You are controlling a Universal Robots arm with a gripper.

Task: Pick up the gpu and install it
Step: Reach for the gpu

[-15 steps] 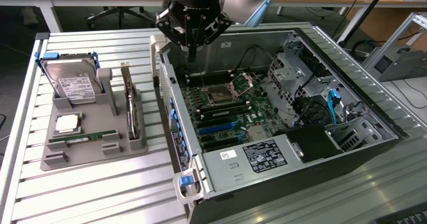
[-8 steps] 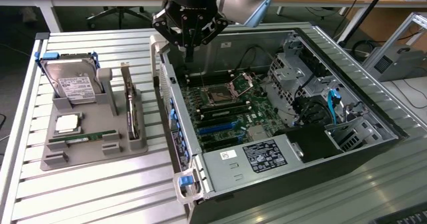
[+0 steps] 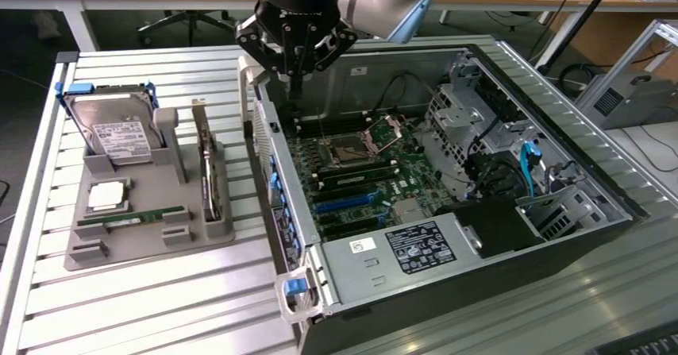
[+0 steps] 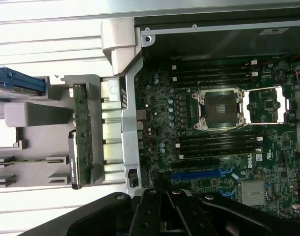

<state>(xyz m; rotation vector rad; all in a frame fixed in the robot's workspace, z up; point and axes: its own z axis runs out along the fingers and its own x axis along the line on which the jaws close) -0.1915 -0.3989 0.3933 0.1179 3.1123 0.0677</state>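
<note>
- Shows the gpu as a thin green board with a black cooler.
- Finds it on edge in the grey holder, beside the open case.
- Has the gripper pinched together on nothing, above the case wall.

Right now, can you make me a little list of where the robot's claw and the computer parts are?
gripper: shut, empty, above the computer case rim
gpu: standing on edge in the gray holder, untouched
hard drive: in the holder, upright
RAM stick: lying in the holder
computer case: open, motherboard showing
</note>
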